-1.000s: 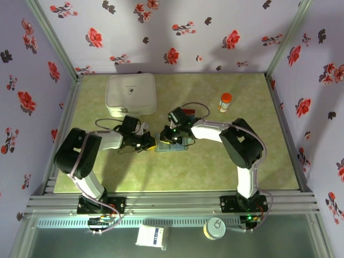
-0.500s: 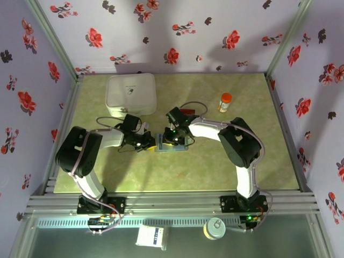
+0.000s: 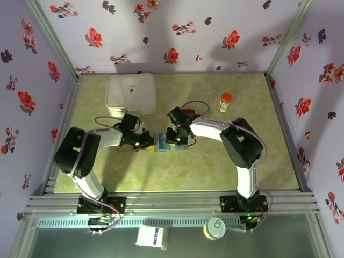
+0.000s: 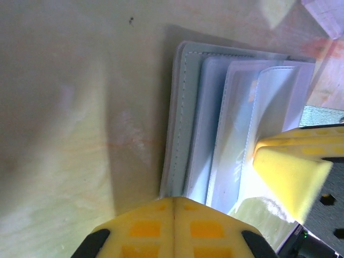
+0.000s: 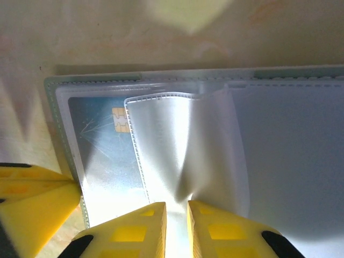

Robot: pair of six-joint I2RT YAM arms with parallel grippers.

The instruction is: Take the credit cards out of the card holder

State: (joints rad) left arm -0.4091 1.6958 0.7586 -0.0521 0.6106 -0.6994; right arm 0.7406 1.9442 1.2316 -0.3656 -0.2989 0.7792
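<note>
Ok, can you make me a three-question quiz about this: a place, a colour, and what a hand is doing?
1. Where is the card holder? A on the white box; B between the left hand and right hand; C beside the bottle.
2. What colour is the card in its pocket? A blue; B pink; C black.
3. What is the right hand doing? A standing wide open; B holding the bottle; C pinching a clear sleeve.
Answers: 1 B, a hand sits at each side. 2 A, blue shows beside a gold chip. 3 C, its yellow fingers close on the sleeve.
</note>
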